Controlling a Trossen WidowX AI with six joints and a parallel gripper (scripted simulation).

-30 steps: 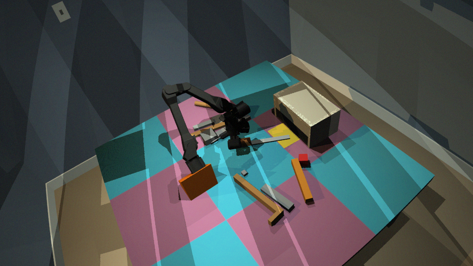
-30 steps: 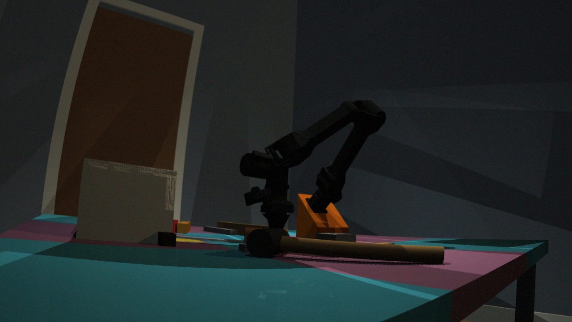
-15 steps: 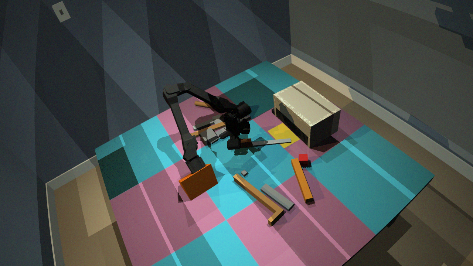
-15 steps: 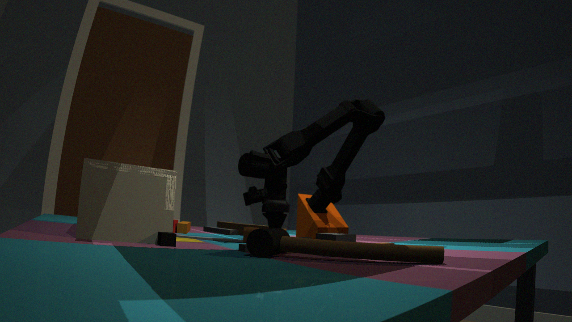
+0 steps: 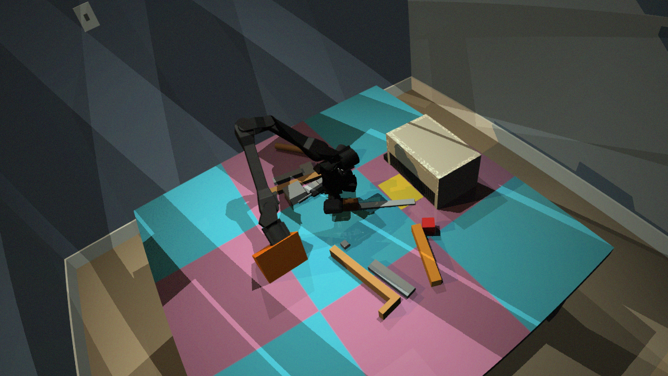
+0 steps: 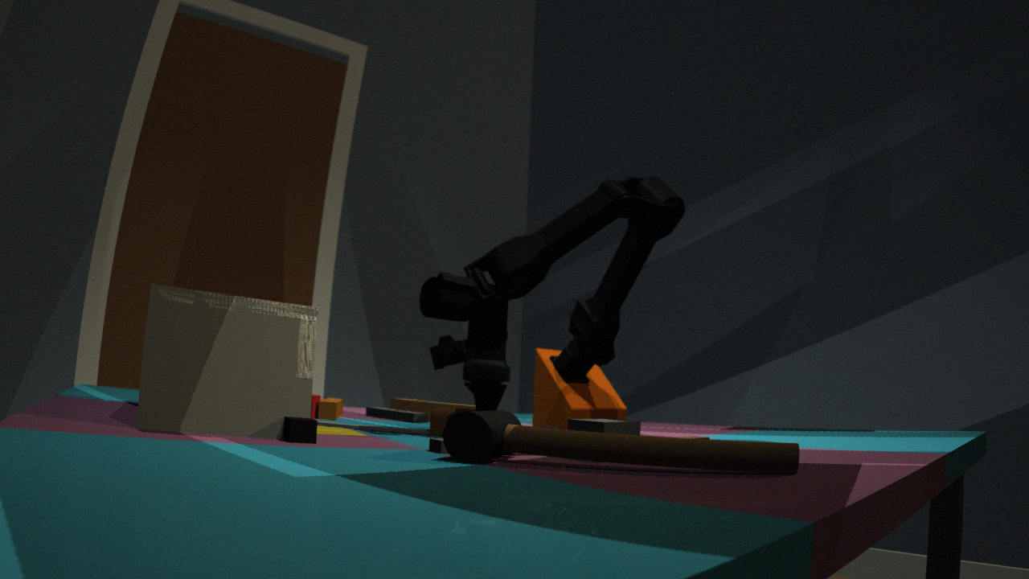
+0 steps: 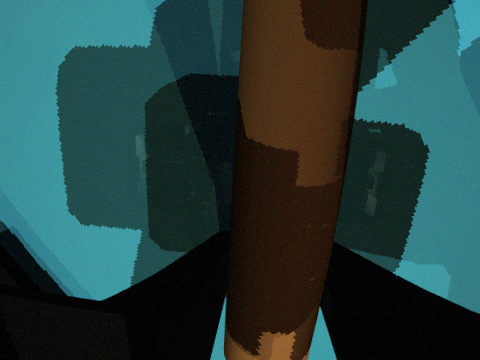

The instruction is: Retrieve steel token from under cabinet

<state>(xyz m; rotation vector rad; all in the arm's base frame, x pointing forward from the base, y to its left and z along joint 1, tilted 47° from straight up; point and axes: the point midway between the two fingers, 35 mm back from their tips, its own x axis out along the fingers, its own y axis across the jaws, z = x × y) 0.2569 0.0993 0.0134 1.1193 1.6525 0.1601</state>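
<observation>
My gripper (image 5: 333, 206) (image 6: 487, 404) (image 7: 271, 245) is shut on the brown handle (image 5: 350, 203) (image 6: 441, 419) (image 7: 295, 100) of a tool with a long flat metal blade (image 5: 390, 204). The handle runs between the fingers in the wrist view. The blade points toward the cabinet (image 5: 434, 144) (image 6: 223, 359), and its tip is over the near corner of the yellow marked area (image 5: 396, 183) (image 6: 338, 430). The tip is outside the cabinet. Whether the blade touches the table is hard to tell. I cannot make out the steel token in any view; the vent slots are dark.
A red block (image 5: 428, 223) and an orange bar (image 5: 426, 255) lie right of the marked area. An L-shaped stick (image 5: 359, 271), grey bar (image 5: 391, 279) and small grey cube (image 5: 345, 244) lie nearer. A black block (image 6: 300, 429) sits by the cabinet. A mallet (image 6: 647, 449) and grey pieces (image 5: 295, 192) lie behind.
</observation>
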